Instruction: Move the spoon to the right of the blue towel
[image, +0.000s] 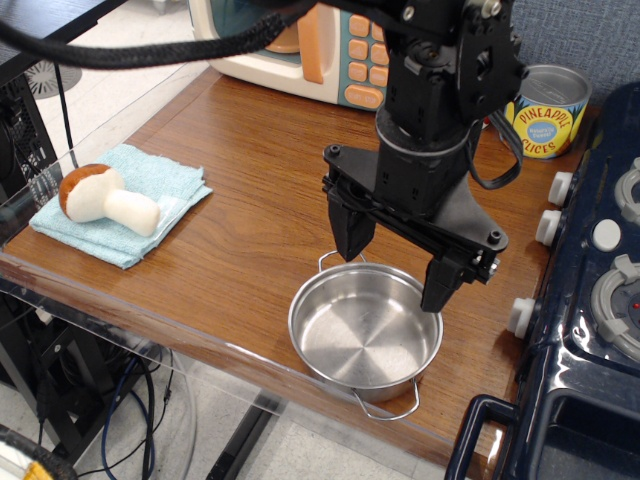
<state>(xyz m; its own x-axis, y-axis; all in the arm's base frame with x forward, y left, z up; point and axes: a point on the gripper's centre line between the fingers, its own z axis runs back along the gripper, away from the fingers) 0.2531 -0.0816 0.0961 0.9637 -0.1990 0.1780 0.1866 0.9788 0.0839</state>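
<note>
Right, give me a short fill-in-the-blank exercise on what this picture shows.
1. The toy mushroom lies on the blue ____.
2. The gripper hangs with its jaws open above the steel ____.
3. The label of the can by the toy stove reads ____ slices.
4. The inside of the pot is ____.

Missing words: towel; pot; pineapple; empty

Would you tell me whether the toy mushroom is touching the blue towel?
Touching: the observation.image view shows the mushroom lying directly on the blue towel.
</note>
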